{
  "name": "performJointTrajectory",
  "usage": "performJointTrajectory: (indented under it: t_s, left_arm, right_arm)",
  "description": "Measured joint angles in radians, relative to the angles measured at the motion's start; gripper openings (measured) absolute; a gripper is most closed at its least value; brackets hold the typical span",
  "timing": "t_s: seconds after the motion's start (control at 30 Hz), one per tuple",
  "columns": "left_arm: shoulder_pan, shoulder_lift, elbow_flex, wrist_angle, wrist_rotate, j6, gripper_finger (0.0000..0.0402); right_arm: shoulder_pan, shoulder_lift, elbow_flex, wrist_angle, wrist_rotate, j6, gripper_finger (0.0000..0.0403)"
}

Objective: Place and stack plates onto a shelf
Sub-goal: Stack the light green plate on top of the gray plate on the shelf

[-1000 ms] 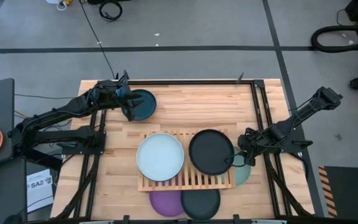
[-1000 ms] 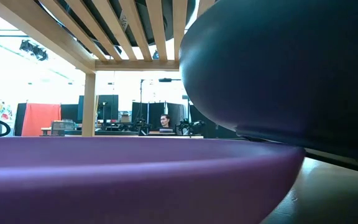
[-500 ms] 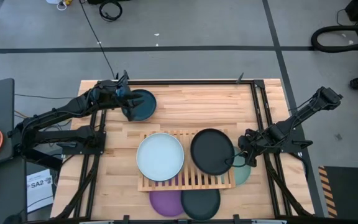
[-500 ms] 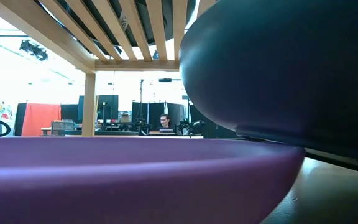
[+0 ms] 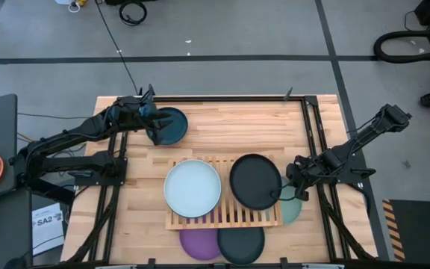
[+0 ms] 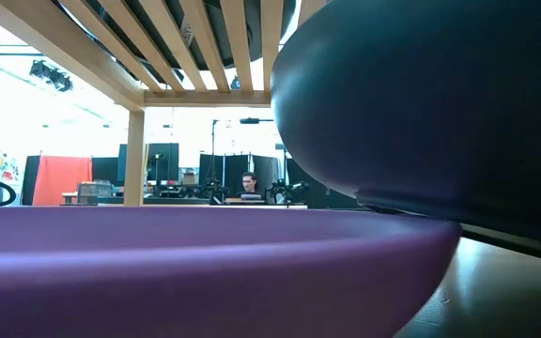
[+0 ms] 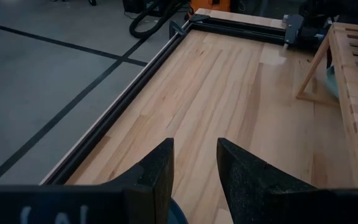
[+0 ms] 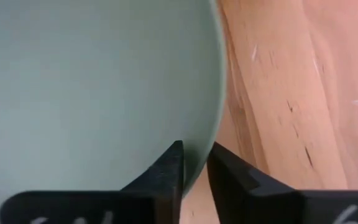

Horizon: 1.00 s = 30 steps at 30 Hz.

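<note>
Mint plate [image 8: 92, 81], lying on the worktop [image 5: 230, 127] just right of the shelf [image 5: 222, 217], now has its rim pinched by the right fingers [image 8: 169, 171], which were spread a moment ago, so lifting looks next; left fingers [image 7: 157, 171] are empty above the teal plate [image 5: 172, 125].

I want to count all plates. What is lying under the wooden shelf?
Under the shelf, a purple plate, a dark teal plate and a mint green plate stick out. Their covered parts, and anything further beneath, cannot be seen.

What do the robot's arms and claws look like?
Both arms are black and thin, built from jointed segments, with thin dark cables running alongside. The left gripper and the right gripper each have two flat, matte black, wedge-shaped fingers, with faint pale lettering on the black bar beneath them.
</note>
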Motion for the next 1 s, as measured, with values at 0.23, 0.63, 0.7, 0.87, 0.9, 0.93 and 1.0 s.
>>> performJointTrajectory:
  t_s: [0.23,0.63,0.7,0.87,0.9,0.93,1.0]
  left_arm:
    - [0.0,0.0,0.0,0.0,0.0,0.0,0.0128]
    - [0.0,0.0,0.0,0.0,0.0,0.0,0.0128]
    - [0.0,0.0,0.0,0.0,0.0,0.0,0.0128]
    - [0.0,0.0,0.0,0.0,0.0,0.0,0.0128]
    - [0.0,0.0,0.0,0.0,0.0,0.0,0.0128]
    - [0.0,0.0,0.0,0.0,0.0,0.0,0.0128]
    - [0.0,0.0,0.0,0.0,0.0,0.0,0.0128]
  right_arm:
    - [0.0,-0.001,0.0,0.006,-0.011,0.003,0.0031]
    - [0.0,0.0,0.026,0.002,-0.021,0.0,0.002]
    - [0.0,0.0,0.052,-0.049,-0.021,-0.001,0.002]
    - [0.0,0.0,0.14,-0.209,-0.013,0.0,0.0019]
    - [0.0,0.0,0.159,-0.236,-0.012,0.0,0.0019]
    - [-0.001,0.0,0.179,-0.262,-0.01,0.001,0.0019]
    - [-0.002,0.0,0.221,-0.315,-0.01,0.018,0.0019]
